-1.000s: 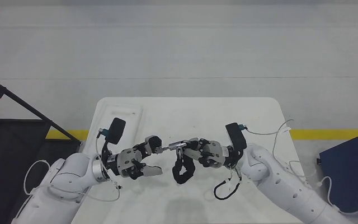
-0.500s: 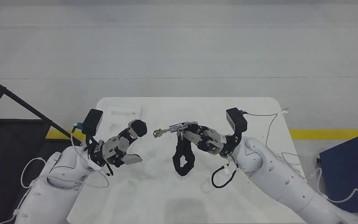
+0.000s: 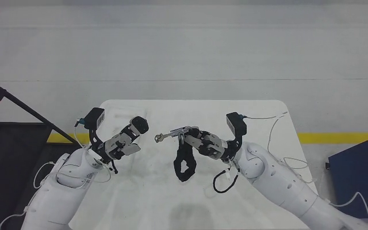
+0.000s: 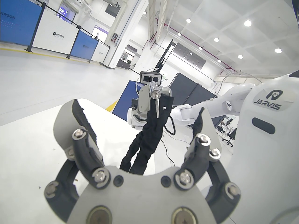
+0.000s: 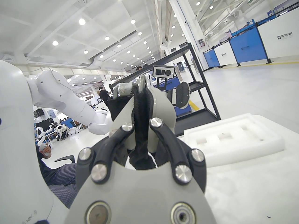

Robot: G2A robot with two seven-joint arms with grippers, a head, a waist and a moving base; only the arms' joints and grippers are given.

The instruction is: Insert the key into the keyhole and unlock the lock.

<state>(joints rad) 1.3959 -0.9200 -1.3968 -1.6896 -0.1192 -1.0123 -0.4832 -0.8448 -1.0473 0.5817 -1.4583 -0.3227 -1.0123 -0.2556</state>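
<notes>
Left gripper stood empty, fingers spread; beyond it, right gripper gripped the lock, key in keyhole.

This is a large industrial hall set up as a robot test floor. Bare, polished grey floor spreads around the white table, and a yellow line is painted just beside it. High above the table is a white beamed ceiling with rows of round lamps. Well beyond the table stand blue and white barrier panels, a black metal rack and desks with office chairs.
</notes>
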